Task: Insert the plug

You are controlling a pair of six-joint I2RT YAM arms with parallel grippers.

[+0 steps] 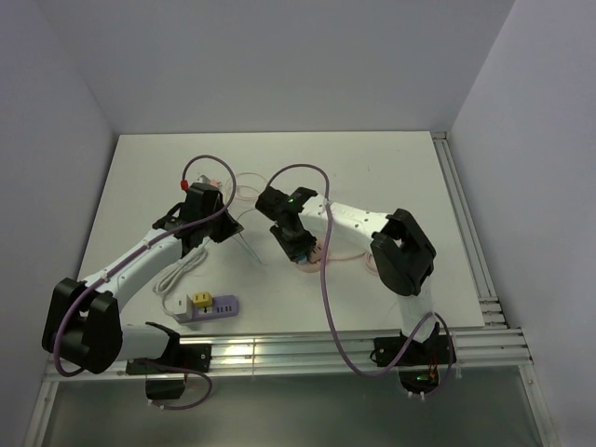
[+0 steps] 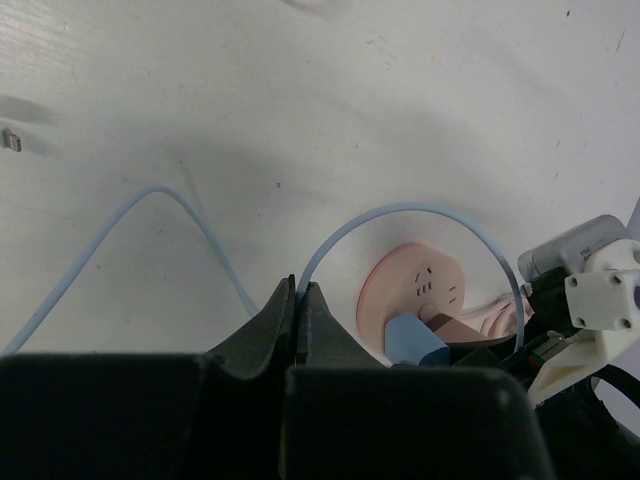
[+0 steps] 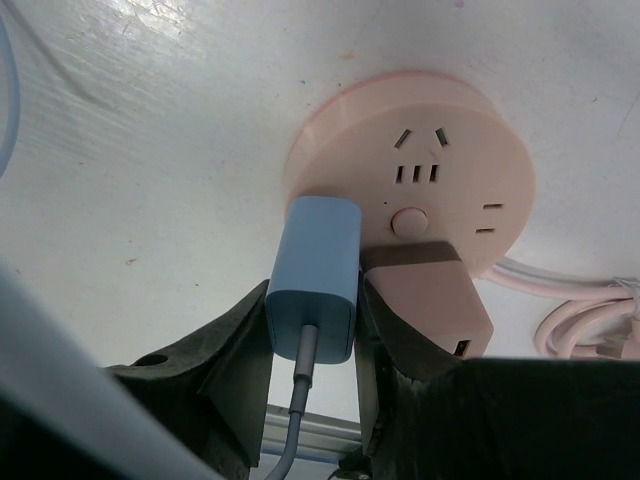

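Right wrist view shows the right gripper (image 3: 312, 300) grasping the blue plug (image 3: 313, 275) against the pink socket (image 3: 420, 150) (overhead hides this); the left gripper (image 2: 298, 300) clenches the pale cable (image 2: 420, 208).

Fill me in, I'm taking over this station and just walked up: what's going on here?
The right gripper is clamped on a blue plug, holding its top end against the edge of a round pink socket hub lying on the white table, right beside a pink adapter. Whether the prongs are seated cannot be seen. The left gripper is shut on a thin light blue cable that loops toward the hub.
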